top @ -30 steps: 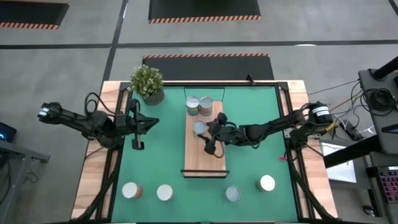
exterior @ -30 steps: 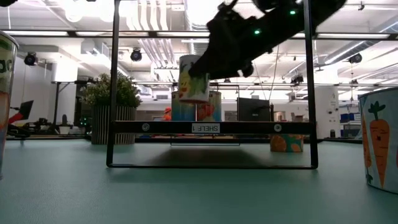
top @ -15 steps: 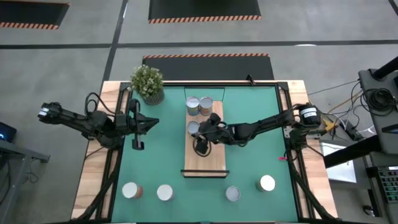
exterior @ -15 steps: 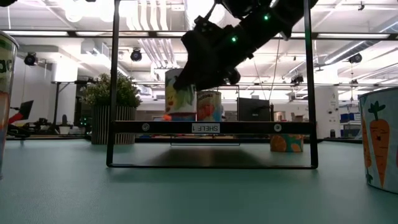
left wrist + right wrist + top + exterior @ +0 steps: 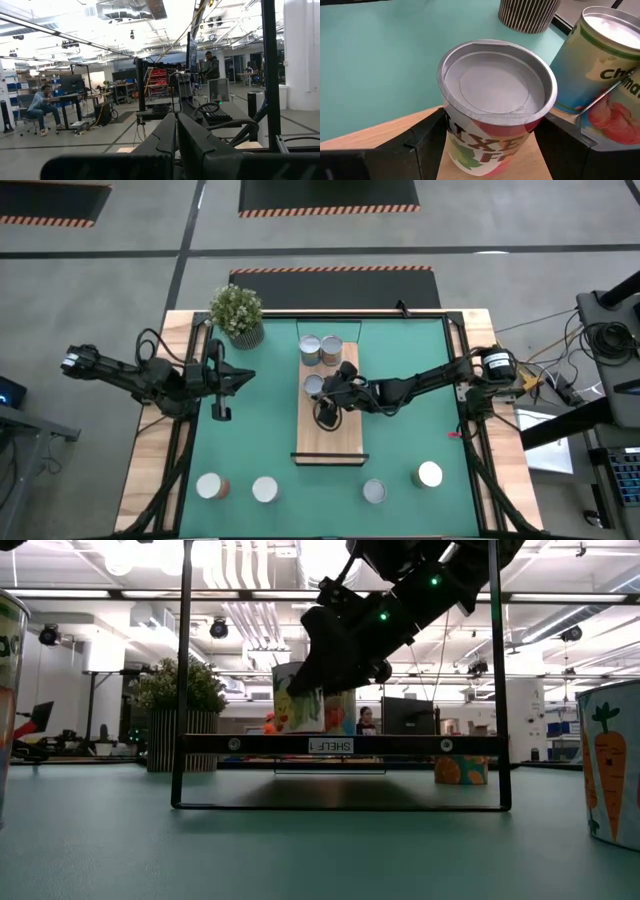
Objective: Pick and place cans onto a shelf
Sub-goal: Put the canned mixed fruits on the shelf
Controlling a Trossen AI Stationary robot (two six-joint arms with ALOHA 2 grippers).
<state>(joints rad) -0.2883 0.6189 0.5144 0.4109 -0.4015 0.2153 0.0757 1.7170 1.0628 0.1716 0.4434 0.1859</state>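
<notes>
The light-wood shelf point(image 5: 330, 430) lies in the middle of the green mat, and in the low view point(image 5: 340, 745) it is a raised bar. Two cans point(image 5: 320, 349) stand side by side at its far end. My right gripper point(image 5: 322, 394) holds a silver-topped can point(image 5: 315, 385) with a fruit label, just near of those two, over the shelf. The can also shows in the right wrist view point(image 5: 497, 95) and the low view point(image 5: 300, 700). My left gripper point(image 5: 240, 376) is shut and empty over the mat's left side. My right gripper pinches the can's side wall just below its top rim point(image 5: 451, 120) between its two fingers point(image 5: 427, 137), one on each side. The fingers come slanting down from the table's right. The can stands nearly upright, its bottom at shelf level; whether it rests there I cannot tell.
Several more cans stand along the mat's near edge point(image 5: 211, 486), point(image 5: 264, 489), point(image 5: 374, 491), point(image 5: 429, 474). A potted plant point(image 5: 237, 313) stands at the far left. The shelf's near half point(image 5: 330, 442) is bare wood. A dark frame borders the table point(image 5: 186, 680).
My right gripper has carried the can down and a little toward the table's left edge. It has gone from just above the shelf to shelf level beside the two standing cans, and still holds it. The can remains nearly upright.
</notes>
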